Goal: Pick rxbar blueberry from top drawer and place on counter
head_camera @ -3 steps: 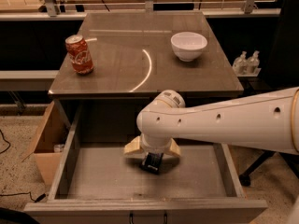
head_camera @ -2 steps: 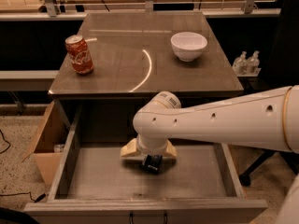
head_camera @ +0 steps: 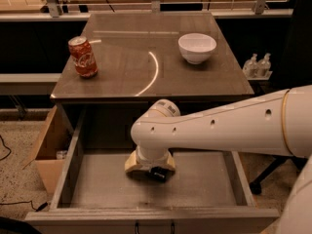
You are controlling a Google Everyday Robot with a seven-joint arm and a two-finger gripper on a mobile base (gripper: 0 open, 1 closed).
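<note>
The top drawer (head_camera: 67,172) is pulled open below the counter (head_camera: 122,69). My gripper (head_camera: 149,165) points down inside the drawer, low over its floor near the middle. A small dark object (head_camera: 157,173) shows right under the gripper's front edge. It may be the rxbar blueberry, but the gripper hides most of it and no lettering is readable. My white arm (head_camera: 229,126) reaches in from the right across the drawer.
A red soda can (head_camera: 83,56) stands at the counter's left and a white bowl (head_camera: 197,48) at its back right. An open cardboard box (head_camera: 46,150) sits on the floor left of the drawer. Two small bottles (head_camera: 257,65) stand to the right of the counter.
My gripper and wrist have shifted slightly to the left inside the drawer. The dark object stays under the gripper. The can and the bowl have not moved.
</note>
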